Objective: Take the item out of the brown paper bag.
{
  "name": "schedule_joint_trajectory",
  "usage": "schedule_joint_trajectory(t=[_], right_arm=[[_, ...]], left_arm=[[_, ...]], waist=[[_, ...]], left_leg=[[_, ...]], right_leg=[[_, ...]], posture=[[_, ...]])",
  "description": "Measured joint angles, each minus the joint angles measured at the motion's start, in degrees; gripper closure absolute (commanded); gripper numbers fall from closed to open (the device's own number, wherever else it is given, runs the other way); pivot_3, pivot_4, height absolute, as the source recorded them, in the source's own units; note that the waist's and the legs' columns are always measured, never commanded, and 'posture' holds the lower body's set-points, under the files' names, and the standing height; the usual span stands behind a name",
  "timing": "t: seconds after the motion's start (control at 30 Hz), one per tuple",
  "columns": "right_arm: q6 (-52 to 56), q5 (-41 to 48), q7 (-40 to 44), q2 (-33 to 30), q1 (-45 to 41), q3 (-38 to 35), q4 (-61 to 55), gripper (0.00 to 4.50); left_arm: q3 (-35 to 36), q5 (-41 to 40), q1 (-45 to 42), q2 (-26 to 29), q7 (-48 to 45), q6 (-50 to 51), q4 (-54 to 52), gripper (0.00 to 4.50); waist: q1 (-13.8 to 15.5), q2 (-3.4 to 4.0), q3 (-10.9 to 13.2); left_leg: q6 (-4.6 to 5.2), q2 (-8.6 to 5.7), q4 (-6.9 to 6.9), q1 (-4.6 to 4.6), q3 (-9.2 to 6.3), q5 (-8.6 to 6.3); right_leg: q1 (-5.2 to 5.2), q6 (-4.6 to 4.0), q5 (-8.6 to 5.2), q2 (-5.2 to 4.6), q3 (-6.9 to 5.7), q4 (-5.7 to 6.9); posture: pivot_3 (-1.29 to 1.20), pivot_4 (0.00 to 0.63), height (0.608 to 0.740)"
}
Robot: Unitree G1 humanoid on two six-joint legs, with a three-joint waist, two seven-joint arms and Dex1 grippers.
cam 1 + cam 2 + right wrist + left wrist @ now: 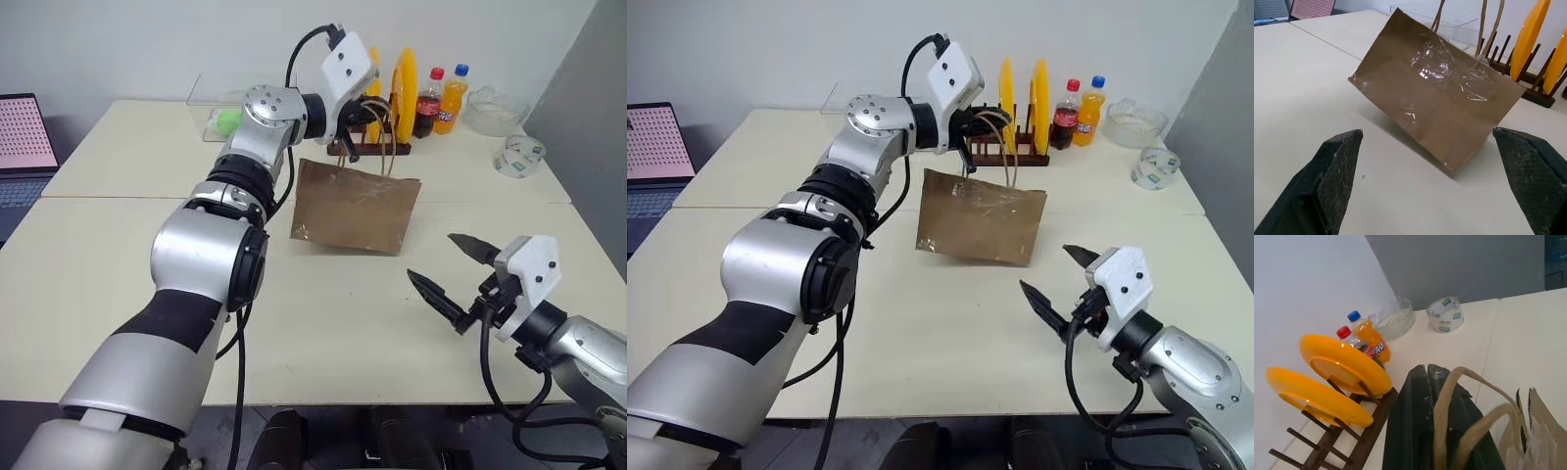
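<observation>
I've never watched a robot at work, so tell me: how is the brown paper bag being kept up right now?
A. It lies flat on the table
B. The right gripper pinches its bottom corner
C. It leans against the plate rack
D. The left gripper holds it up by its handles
D: the left gripper is shut on the loop handles, and the brown paper bag hangs tilted from it; the right gripper stands open, apart.

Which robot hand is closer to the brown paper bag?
Left. The left gripper holds the brown paper bag up by its handles; the right gripper waits open beside it, apart.
</observation>
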Motion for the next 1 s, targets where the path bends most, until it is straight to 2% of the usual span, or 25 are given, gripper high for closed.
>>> schedule_joint_trajectory(t=[0.53,1.0], right_arm=[[0.0,2.0,-0.3,-0.5,-1.2,0.3,0.0,0.0],[0.0,2.3,0.0,-1.5,-1.5,1.2,0.0,0.0]], left_arm=[[-2.6,5.6,3.2,1.8,1.7,-4.0,0.0,4.46],[-6.8,11.0,3.2,3.3,8.6,-9.6,0.0,4.46]], waist=[[0.0,0.0,0.0],[0.0,0.0,0.0]], left_leg=[[0.0,0.0,0.03,0.05,0.02,0.0],[0.0,-0.01,0.05,0.06,0.02,0.0]], right_leg=[[0.03,-0.06,0.04,0.0,0.02,0.05],[0.04,-0.07,0.07,-0.01,0.03,0.07]], posture=[[0.0,0.15,0.74],[0.0,0.15,0.74]])
